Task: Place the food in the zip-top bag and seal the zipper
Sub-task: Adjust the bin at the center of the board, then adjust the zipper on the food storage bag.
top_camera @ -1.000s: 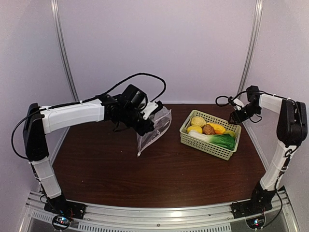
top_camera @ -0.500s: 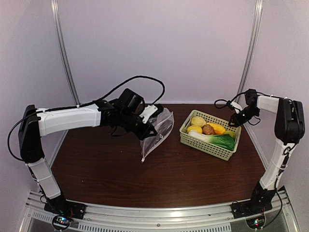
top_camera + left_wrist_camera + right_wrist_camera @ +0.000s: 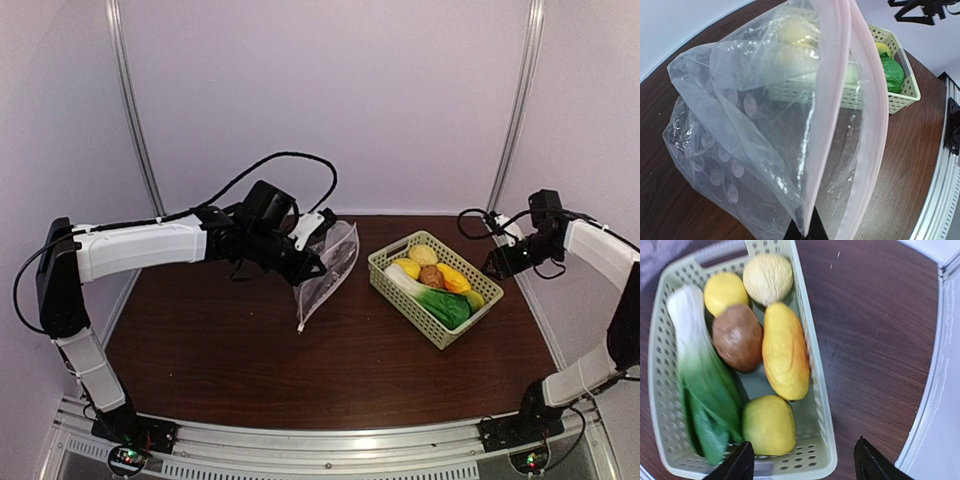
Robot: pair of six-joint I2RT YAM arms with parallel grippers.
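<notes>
Now: bag held up on the left, food in the basket on the right.
At left, my left gripper is clenched on the zip-top bag, which hangs over the table; its mouth gapes and the pink zipper strips are parted. Right of it sits the pale green basket, holding all the food: potato, lemon, brown piece, orange piece, second lemon, leafy vegetable. Far right, my right gripper hovers beside the basket's end, jaws spread, grasping nothing.
</notes>
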